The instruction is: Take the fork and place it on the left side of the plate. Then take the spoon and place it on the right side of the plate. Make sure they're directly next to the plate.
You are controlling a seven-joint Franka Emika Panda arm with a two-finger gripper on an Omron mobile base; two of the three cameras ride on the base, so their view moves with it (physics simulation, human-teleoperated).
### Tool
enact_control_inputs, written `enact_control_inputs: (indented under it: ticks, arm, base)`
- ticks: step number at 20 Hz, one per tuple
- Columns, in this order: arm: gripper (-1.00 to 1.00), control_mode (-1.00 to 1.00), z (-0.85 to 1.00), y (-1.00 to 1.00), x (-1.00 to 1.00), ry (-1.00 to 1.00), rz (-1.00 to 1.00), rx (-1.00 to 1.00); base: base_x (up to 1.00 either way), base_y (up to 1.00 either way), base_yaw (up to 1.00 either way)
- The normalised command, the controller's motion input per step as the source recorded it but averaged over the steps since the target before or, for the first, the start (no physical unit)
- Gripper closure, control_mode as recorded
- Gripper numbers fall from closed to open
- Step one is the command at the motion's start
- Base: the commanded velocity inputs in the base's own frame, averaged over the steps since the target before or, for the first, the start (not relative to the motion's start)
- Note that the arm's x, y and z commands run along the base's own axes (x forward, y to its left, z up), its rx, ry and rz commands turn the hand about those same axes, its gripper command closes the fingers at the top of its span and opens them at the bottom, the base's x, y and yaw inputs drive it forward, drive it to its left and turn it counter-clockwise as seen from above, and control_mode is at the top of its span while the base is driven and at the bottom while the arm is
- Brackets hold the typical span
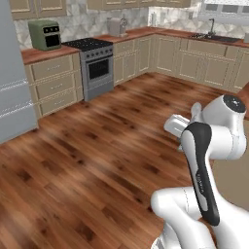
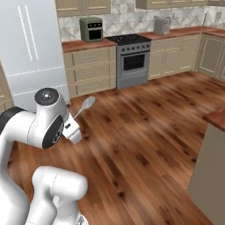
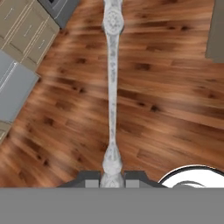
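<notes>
My gripper (image 3: 112, 179) is shut on the spoon (image 3: 112, 83), a thin silver-grey metal one. In the hand view its handle runs straight up from between the fingertips, high over the wooden floor. The right base view shows the spoon (image 2: 87, 103) with its oval bowl sticking up and to the right from behind the arm's white wrist. The fork and the plate are out of view.
Wooden floor (image 1: 97, 146) spreads below the arm. A stove (image 1: 95, 65) and cabinets (image 1: 53, 82) line the far wall, with a fridge (image 2: 33, 48) at the left. A counter corner (image 2: 215, 118) juts in at the right of the right base view.
</notes>
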Motion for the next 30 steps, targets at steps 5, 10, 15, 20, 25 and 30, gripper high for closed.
enact_control_inputs:
  ticks: [5,10,15,20,25,30]
  arm:
    - [1.0,1.0,0.0,0.0,0.0,0.0,0.0,0.0]
    - [1.0,1.0,0.0,0.0,0.0,0.0,0.0,0.0]
    - [1.0,1.0,0.0,0.0,0.0,0.0,0.0,0.0]
    - [1.0,1.0,0.0,0.0,0.0,0.0,0.0,0.0]
    - [1.0,1.0,0.0,0.0,0.0,0.0,0.0,0.0]
    - [1.0,1.0,0.0,0.0,0.0,0.0,0.0,0.0]
  base:
    - [-0.13,-0.19,-0.04]
    - [-0.03,-0.65,0.0]
    - [-0.11,-0.81,0.01]
    - [-0.19,-0.8,0.02]
    - [-0.28,-0.78,0.02]
    - [-0.23,-0.82,0.03]
